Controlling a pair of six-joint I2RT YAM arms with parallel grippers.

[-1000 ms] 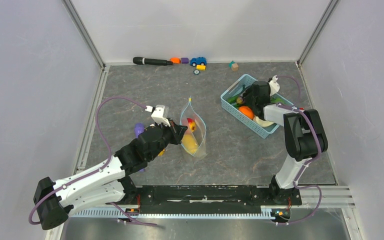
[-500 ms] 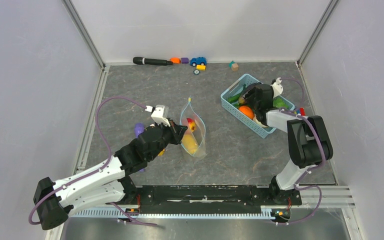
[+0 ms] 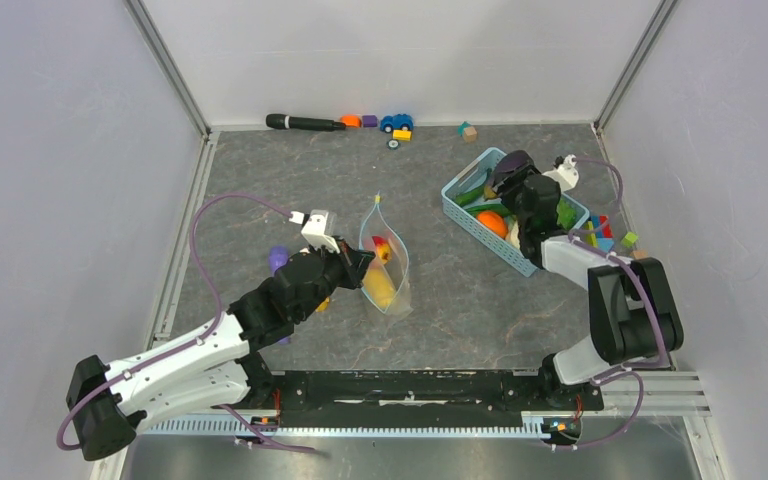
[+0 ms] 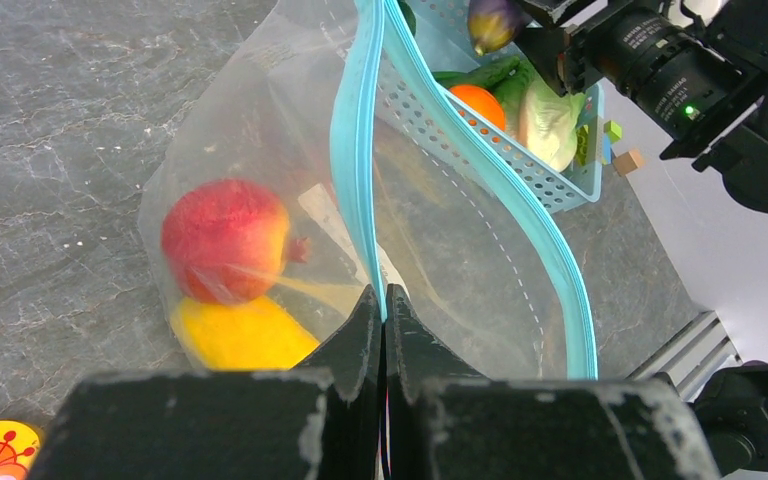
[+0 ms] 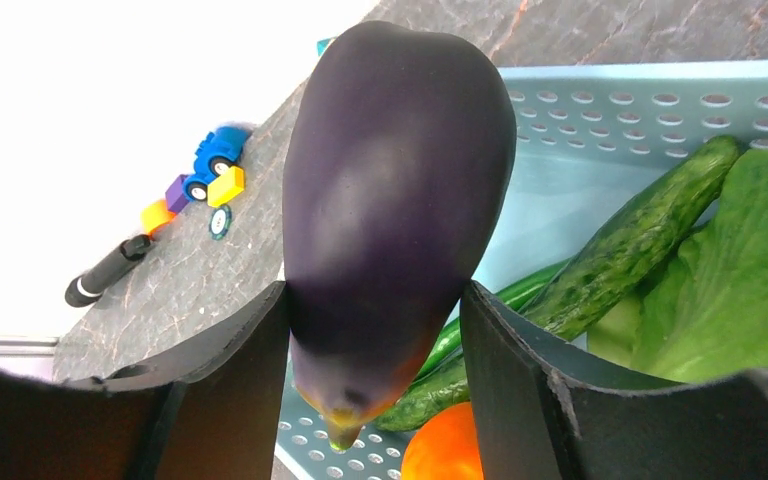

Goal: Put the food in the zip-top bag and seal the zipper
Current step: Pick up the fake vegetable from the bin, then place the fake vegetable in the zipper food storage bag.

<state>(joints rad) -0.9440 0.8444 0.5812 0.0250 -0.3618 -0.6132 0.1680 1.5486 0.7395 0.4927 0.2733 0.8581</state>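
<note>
L end effector [image 4: 382, 300]: clamped shut on zipper [image 4: 357, 150]. Zip-top bag [image 4: 440, 260] lies on table [image 4: 40, 150], mouth agape. Red fruit [image 4: 225, 240] and mango [image 4: 240, 335] are inside the bag. R end effector [image 5: 375, 300]: gripping eggplant [image 5: 390, 180], raised above basket [image 5: 600, 110]. Orange [image 5: 445, 445], lettuce [image 5: 750, 300] and cucumbers are in the basket.

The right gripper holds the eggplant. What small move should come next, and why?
Probably lift the eggplant clear of the basket and swing toward the zip-top bag: the right gripper grips it over the basket, the left gripper pinches the zipper, mouth open.
</note>
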